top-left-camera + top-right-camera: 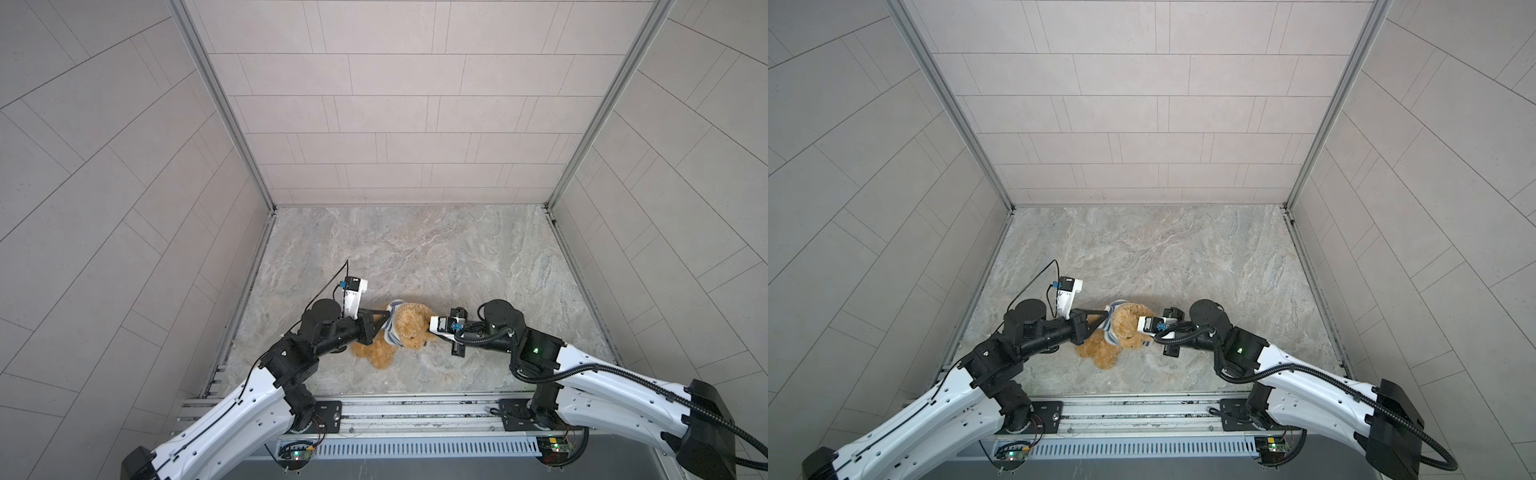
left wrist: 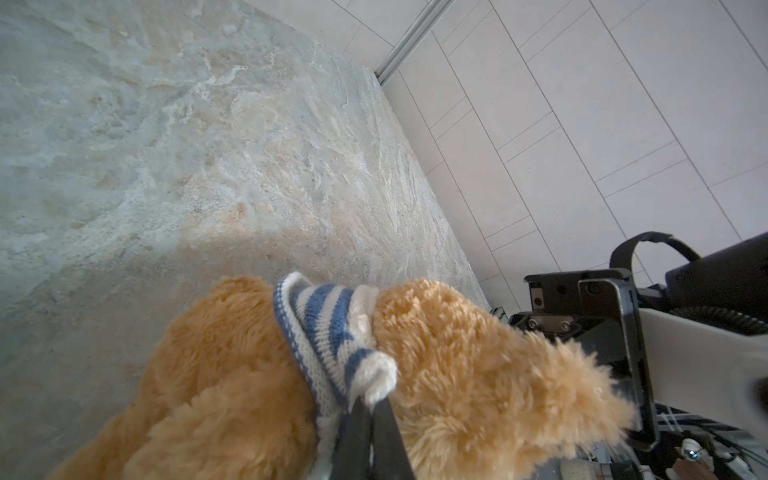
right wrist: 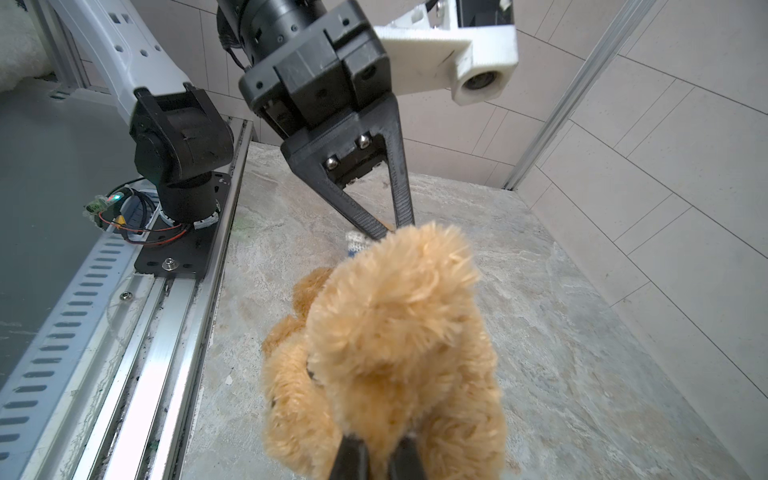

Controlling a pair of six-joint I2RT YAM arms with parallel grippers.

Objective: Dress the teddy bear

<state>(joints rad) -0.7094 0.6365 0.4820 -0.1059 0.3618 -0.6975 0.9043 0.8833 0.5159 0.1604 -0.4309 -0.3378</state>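
The teddy bear (image 1: 409, 328) (image 1: 1126, 328), fluffy and golden-brown, lies on the marbled floor between my two arms in both top views. A blue-and-white striped shirt (image 2: 328, 332) (image 1: 390, 332) is bunched round its neck. My left gripper (image 2: 374, 405) (image 1: 388, 312) is shut on a rolled white edge of the shirt, at the bear's far side. My right gripper (image 3: 380, 446) is shut on the bear's fur (image 3: 395, 332) at the head end. In the top views its fingertips are hidden under the wrist camera. The bear's face does not show.
A metal rail (image 1: 415, 409) with the arm bases runs along the front edge of the floor. Tiled walls (image 1: 395, 124) close in the back and both sides. The right arm's gripper body (image 2: 602, 332) sits close against the bear's head.
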